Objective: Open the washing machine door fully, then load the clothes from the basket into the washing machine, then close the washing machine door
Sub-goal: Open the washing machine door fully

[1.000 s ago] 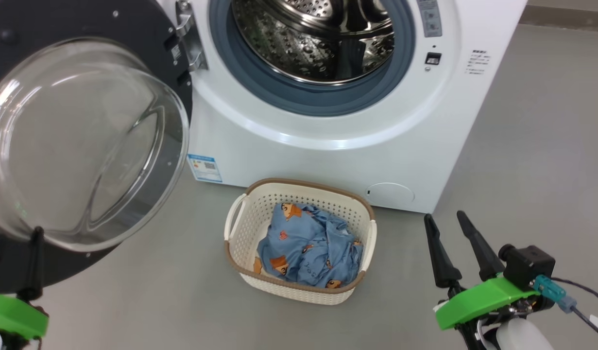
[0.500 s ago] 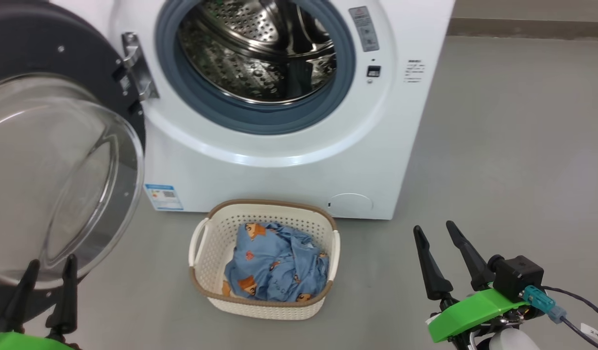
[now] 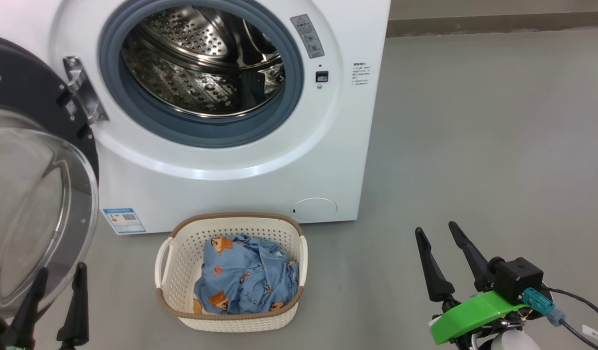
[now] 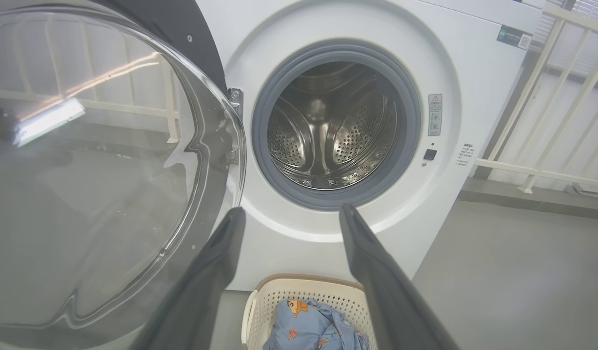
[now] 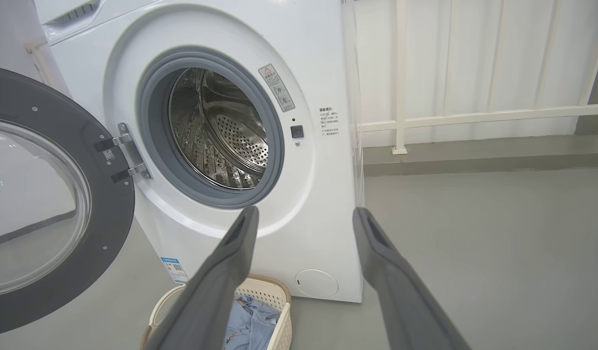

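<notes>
At the left edge the door (image 3: 22, 92) is cropped; left gripper (image 3: 60, 268) and right gripper (image 3: 435, 228) gape empty.

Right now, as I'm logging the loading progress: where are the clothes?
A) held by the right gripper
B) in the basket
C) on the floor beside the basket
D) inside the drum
B: the blue printed clothes lie bundled inside the basket, which stands on the floor in front of the washing machine.
</notes>
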